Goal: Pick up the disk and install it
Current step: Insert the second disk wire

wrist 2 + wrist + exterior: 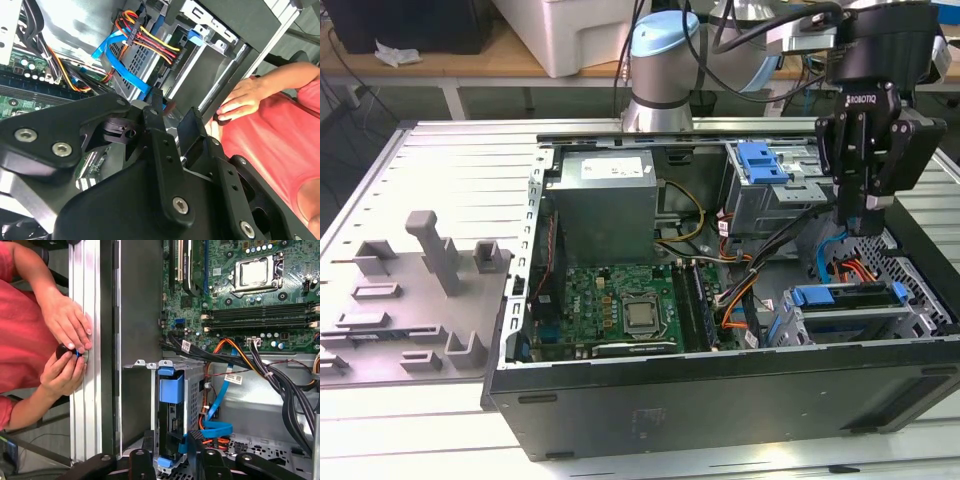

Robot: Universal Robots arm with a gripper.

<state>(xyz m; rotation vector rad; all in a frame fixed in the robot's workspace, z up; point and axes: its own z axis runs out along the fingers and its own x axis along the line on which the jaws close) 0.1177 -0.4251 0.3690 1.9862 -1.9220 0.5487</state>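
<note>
Gripper [861, 225] at right of the exterior view, fingers narrowly parted, empty, above disk [847, 297] seated in drive cage [840, 325], person's hands [65, 347] at case edge

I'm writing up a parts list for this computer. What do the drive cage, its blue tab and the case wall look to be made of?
The drive cage looks like bare sheet metal: grey, dull sheen, folded edges. Its blue tab looks like moulded plastic, with even matte colour and rounded corners. The case wall appears to be metal with a black painted or coated finish, though the coating hides the base material.
</note>
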